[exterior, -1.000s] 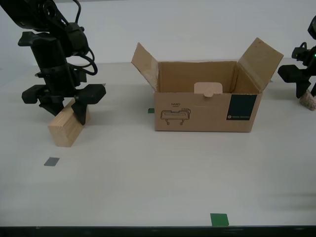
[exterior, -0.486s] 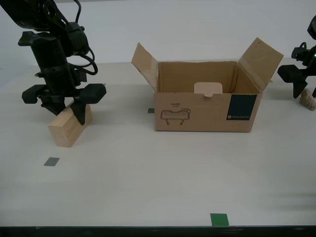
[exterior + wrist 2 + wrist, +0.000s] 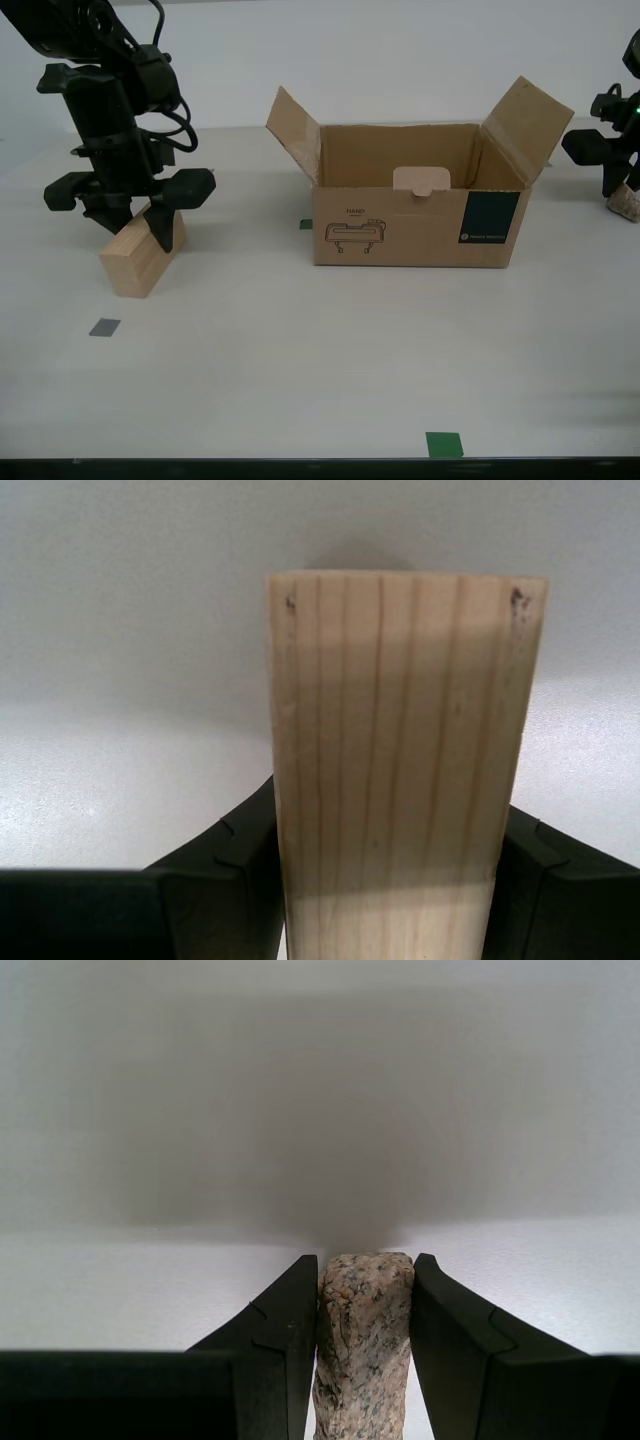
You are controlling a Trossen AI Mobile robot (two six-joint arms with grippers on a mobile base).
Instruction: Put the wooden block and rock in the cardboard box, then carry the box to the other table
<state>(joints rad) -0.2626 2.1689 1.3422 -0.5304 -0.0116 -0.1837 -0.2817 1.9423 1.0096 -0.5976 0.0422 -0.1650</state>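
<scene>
Now my first gripper [image 3: 365,1360] has clamped the rock [image 3: 364,1350]; my second gripper [image 3: 390,880] stays clenched on the wooden block [image 3: 400,770]. Both ready to lift.

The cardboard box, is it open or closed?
Open: the cardboard box has its flaps standing up, showing the inside.

I see a brown cardboard box [image 3: 415,210] with a dark green label and a black line drawing. The wooden block [image 3: 141,256] is pale tan with grain lines; the rock [image 3: 364,1345] is speckled pinkish-tan.
</scene>
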